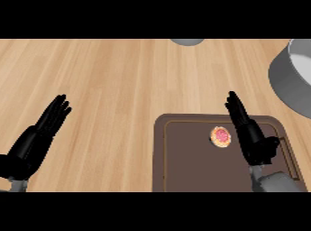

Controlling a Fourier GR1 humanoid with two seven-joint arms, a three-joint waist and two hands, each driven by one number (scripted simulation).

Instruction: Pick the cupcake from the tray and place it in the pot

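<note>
Black right hand (256, 143), fingers released, over dark brown rectangular tray's (191, 160) right side; best curled squarely round small pink-topped cupcake (220, 136) mid-tray before lifting.

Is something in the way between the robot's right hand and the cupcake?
No, nothing visible. The black right hand is open just right of the small pink-topped cupcake on the flat brown tray, only bare tray between them.

A kitchen: a wooden counter (118, 81) carrying a grey pot (301, 81) and a brown tray (191, 158) with a cupcake (220, 136)
</note>
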